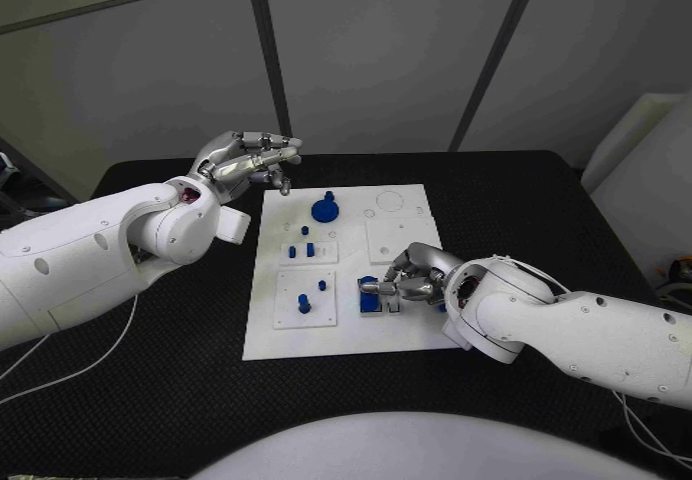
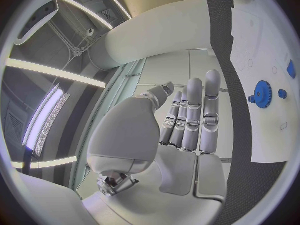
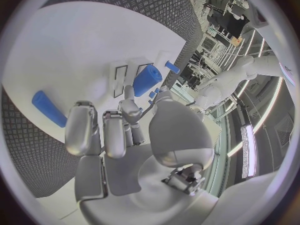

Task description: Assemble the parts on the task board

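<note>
The white task board (image 1: 346, 325) lies mid-table. My right hand (image 1: 408, 280) is raised over its near right part; in the right wrist view its thumb and a fingertip (image 3: 128, 94) pinch a blue cylinder (image 3: 147, 80) beside two narrow slots, seen from the head as a blue piece (image 1: 371, 291). A blue bar (image 3: 49, 108) lies flat on the board nearby. My left hand (image 1: 248, 160) hangs raised off the board's far left corner, fingers (image 2: 194, 117) stretched out, holding nothing. A blue gear (image 1: 326, 210) (image 2: 262, 94) stands on the far part of the board.
Small blue pegs (image 1: 306, 233) (image 1: 304, 303) stand in the board's left panels. Black table (image 1: 173, 400) surrounds the board. A white panel (image 1: 642, 150) leans at the far right.
</note>
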Motion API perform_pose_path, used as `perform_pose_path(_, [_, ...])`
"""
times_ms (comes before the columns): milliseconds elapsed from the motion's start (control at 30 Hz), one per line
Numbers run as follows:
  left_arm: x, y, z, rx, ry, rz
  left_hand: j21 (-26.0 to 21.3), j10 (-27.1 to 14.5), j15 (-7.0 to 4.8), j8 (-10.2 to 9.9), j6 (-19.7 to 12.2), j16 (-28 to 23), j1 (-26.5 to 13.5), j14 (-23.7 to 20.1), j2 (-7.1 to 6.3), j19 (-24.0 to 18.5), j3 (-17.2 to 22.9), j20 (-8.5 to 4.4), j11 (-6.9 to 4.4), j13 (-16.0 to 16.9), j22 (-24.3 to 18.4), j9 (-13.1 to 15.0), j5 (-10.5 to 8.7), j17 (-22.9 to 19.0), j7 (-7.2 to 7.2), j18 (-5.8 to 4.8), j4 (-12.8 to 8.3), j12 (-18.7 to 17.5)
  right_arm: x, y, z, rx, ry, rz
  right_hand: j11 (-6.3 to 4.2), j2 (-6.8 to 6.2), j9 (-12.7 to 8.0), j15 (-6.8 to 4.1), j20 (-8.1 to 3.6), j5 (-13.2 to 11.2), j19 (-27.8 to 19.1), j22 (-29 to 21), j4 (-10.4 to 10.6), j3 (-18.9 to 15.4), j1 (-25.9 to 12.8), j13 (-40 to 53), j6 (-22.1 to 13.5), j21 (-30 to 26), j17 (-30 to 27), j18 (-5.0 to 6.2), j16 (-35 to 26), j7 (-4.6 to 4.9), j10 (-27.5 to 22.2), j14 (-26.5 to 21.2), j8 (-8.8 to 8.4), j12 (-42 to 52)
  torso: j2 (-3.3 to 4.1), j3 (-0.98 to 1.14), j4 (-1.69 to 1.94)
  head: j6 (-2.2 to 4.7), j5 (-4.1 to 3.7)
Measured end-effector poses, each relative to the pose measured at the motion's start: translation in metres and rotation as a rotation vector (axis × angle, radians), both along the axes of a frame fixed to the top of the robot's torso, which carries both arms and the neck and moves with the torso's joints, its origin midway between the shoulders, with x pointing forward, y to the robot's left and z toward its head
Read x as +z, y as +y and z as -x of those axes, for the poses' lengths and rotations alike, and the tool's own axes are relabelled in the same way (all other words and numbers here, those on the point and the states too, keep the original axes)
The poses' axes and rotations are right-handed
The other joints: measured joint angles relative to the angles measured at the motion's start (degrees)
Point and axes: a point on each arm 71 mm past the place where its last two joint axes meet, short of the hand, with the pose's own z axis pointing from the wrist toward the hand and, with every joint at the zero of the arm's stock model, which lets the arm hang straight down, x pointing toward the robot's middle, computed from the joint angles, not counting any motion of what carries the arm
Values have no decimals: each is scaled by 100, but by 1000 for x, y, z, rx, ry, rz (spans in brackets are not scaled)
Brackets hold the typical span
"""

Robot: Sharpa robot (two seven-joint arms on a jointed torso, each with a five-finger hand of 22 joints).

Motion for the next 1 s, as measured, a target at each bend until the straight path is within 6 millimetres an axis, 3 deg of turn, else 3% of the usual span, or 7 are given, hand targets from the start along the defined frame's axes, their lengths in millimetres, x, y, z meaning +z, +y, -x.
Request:
perform_pose_path(133, [0, 1, 0, 1, 0, -1, 0, 0, 0, 0, 0, 0, 0, 0, 0, 0, 0, 0, 0, 0, 0, 0, 0, 0, 0, 0, 0, 0, 3, -1, 3, 12, -11, -3, -4, 14, 38, 0, 0, 327, 0, 38, -119, 94, 455, 106, 0, 0, 0, 0, 0, 0, 4, 0, 0, 60, 0, 4, -2, -2, 12])
perform_pose_path(367, [0, 2, 0, 2, 0, -1, 0, 0, 0, 0, 0, 0, 0, 0, 0, 0, 0, 0, 0, 0, 0, 0, 0, 1, 0, 0, 0, 0, 9, -1, 8, 49, -48, -6, -73, -8, 172, -33, -44, 140, 44, 222, -495, 160, 1153, 554, 213, 113, 0, -12, 100, -116, 365, 12, 229, 448, -1, 5, -9, -6, 25])
perform_pose_path(400, [0, 2, 0, 2, 0, -1, 0, 0, 0, 0, 0, 0, 0, 0, 0, 0, 0, 0, 0, 0, 0, 0, 0, 0, 0, 0, 0, 0, 10, -1, 8, 53, -52, -5, -81, 3, 199, -43, -64, 106, 64, 266, -495, 160, 1165, 623, 236, 143, 0, -92, 135, -139, 417, 1, 270, 510, -2, 5, -9, -7, 25])
perform_pose_path(567, [0, 2, 0, 3, 1, -2, 0, 0, 0, 0, 0, 0, 0, 0, 0, 0, 0, 0, 0, 0, 0, 0, 0, 1, 0, 0, 0, 0, 12, 1, 10, 74, -71, -1, -83, 6, 297, -83, -93, 90, 93, 374, -485, 119, 1167, 765, 264, 193, -1, -92, 185, -168, 475, 1, 427, 714, -2, 5, -9, -6, 25])
perform_pose_path(700, [0, 2, 0, 4, 1, -2, 0, 0, 0, 29, 0, 23, 0, 0, 0, 0, 0, 0, 0, 0, 0, 0, 0, 1, 0, 0, 0, 27, 12, 1, 10, 82, -82, 5, -83, 6, 319, -83, -93, 90, 93, 393, -485, 119, 1167, 882, 285, 194, -1, -92, 197, -188, 475, 1, 427, 747, -2, 2, -2, -4, 23])
perform_pose_path(867, [-1, 2, 0, 4, 2, -2, 0, 0, 0, 29, 0, 23, 0, 0, 0, 0, 0, 0, 0, 0, 0, 0, 0, 1, 0, 1, 0, 27, 12, 0, 9, 86, -88, 14, -195, 5, 345, -83, -114, 91, 114, 400, -468, 102, 1166, 983, 285, 194, -1, -91, 198, -188, 587, 1, 466, 827, 1, -4, 1, -9, 31])
perform_pose_path(1000, [-1, 2, 0, 4, 2, -3, 0, 0, 0, 28, 0, 23, 0, 0, 0, 0, 0, 0, 0, 0, 0, 0, 0, 1, 0, 0, 0, 27, 12, 2, 10, 96, -88, 20, -186, 5, 364, -83, -114, 91, 114, 416, -468, 102, 1166, 979, 285, 227, -1, -91, 198, -188, 618, 1, 494, 824, 3, -4, 1, -25, 42])
